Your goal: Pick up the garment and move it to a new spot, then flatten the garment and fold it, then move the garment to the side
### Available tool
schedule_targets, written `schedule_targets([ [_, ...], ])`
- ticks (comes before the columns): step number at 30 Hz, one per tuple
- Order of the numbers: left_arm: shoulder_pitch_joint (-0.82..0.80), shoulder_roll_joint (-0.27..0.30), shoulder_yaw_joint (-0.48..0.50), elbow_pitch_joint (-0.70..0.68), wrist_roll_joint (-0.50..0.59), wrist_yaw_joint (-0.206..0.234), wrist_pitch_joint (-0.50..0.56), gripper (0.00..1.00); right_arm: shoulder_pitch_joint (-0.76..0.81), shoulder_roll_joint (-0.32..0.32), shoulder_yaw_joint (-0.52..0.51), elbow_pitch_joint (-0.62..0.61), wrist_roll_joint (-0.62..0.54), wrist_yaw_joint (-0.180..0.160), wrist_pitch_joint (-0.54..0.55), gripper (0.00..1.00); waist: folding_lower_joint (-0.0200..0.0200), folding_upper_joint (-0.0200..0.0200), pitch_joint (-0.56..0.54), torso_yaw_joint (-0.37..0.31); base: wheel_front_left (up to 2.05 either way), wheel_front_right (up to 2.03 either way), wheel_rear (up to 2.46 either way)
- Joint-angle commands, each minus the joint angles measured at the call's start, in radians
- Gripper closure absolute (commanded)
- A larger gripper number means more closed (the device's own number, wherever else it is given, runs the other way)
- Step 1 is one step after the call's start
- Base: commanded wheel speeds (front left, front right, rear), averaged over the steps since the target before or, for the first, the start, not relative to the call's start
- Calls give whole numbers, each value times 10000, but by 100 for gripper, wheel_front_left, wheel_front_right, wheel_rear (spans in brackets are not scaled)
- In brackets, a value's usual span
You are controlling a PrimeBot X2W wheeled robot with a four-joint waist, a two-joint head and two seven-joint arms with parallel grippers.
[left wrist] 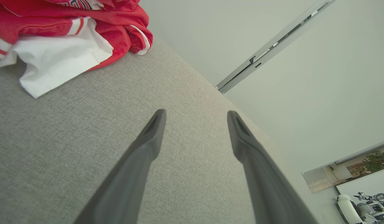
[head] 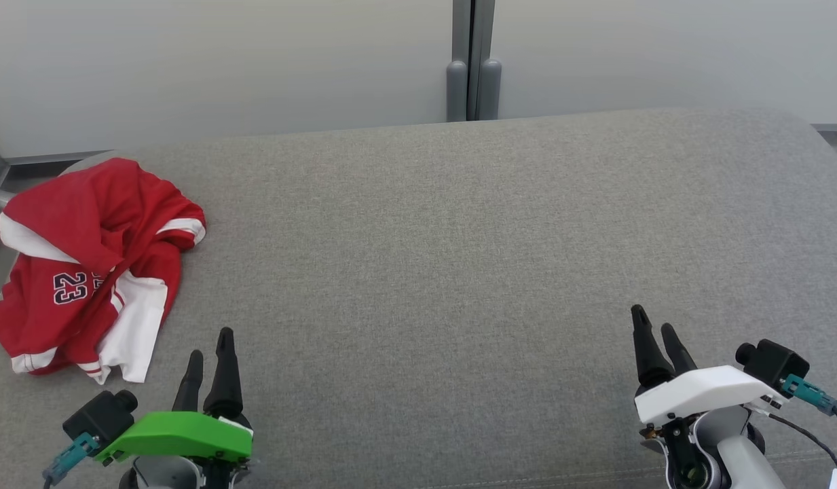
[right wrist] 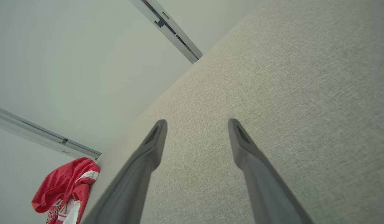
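At the left edge of the grey fabric-covered counter (head: 459, 272), the red and white garment (head: 85, 265) lies crumpled in a heap, a dark "23" showing on it. The left claw (head: 210, 343) hovers near the garment's white hem, its fingers spread and holding nothing. The right claw (head: 653, 318), likewise spread and empty, is well apart from the garment, over bare fabric on the right.

Likely office or lab: pale partition panels (head: 221, 61), metal joint post (head: 474, 68), grey fabric bench (head: 459, 272), plant (left wrist: 377, 155) beyond.
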Motion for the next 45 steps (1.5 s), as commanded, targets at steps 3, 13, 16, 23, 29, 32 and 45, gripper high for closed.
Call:
schedule_targets([
  [3, -317, 138, -188, 35, 693, 119, -163, 0, -261, -57, -197, 191, -922, 4, -145, 0, 0, 0, -44, 19, 0, 0, 0],
  [13, -376, 285, -601, 333, 2046, 455, -441, 0, -467, -67, -372, 378, -2653, 4, -11, 0, 0, 0, -149, 41, 0, 0, 0],
  [16, -373, 314, -705, 402, 2330, 520, -530, 0, -488, -70, -320, 363, -3076, 5, 140, 0, 0, 0, -158, 46, 0, 0, 0],
  [23, -463, 380, -877, 572, 2813, 572, -643, 0, -500, -79, -132, 328, -3692, 4, 311, 0, 0, 0, -177, 53, 0, 0, 0],
  [29, -529, 436, -981, 727, 3137, 660, -710, 0, -537, -83, -50, 349, -4050, 4, 286, 0, 0, 0, -200, 69, 0, 0, 0],
  [32, -544, 475, -1021, 789, 3301, 713, -769, 0, -564, -87, -13, 367, -4282, 4, 252, 0, 0, 0, -219, 85, 0, 0, 0],
  [45, -589, 595, -1167, 1052, 3931, 930, -942, 0, -652, -99, 217, 435, -5161, 5, 116, 0, 0, 0, -279, 200, 0, 0, 0],
])
